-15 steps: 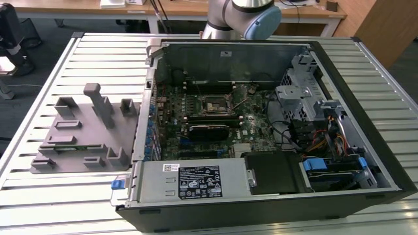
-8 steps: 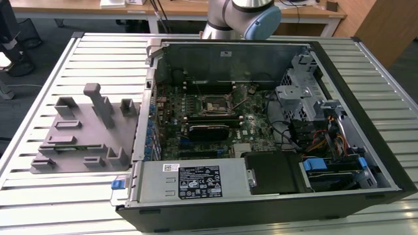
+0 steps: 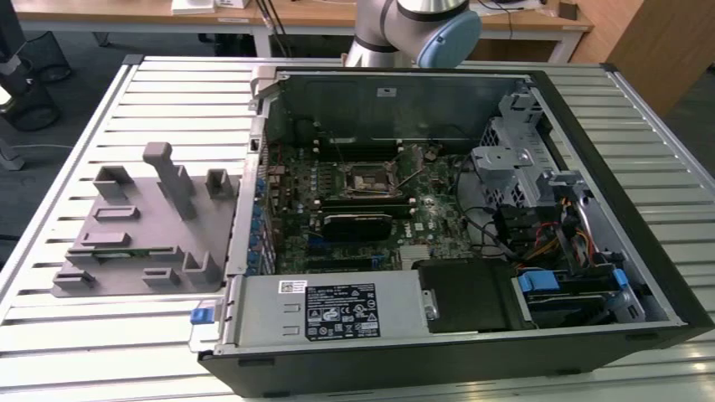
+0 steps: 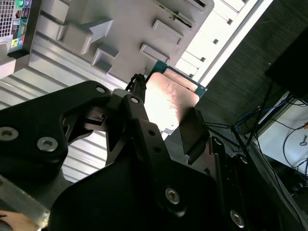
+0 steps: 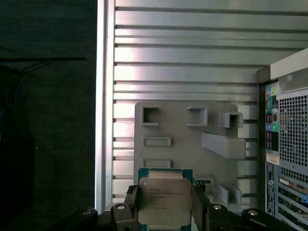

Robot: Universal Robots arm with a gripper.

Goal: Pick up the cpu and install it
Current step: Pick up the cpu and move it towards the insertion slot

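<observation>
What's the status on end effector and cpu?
End effector shut on cpu. Cpu held clear above grey tray. Motherboard socket looks unobstructed.

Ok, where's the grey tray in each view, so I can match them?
Exterior view: grey tray on the table, to the exterior view's left of the computer case.
First wrist view: tray behind the cpu that the gripper holds.
Second wrist view: tray beyond the cpu.
Shared landmark: the computer case.

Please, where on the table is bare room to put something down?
In the exterior view, bare slats of the table lie behind the grey tray and in front of it, left of the computer case. Inside the case, motherboard and cables crowd everything.
</observation>
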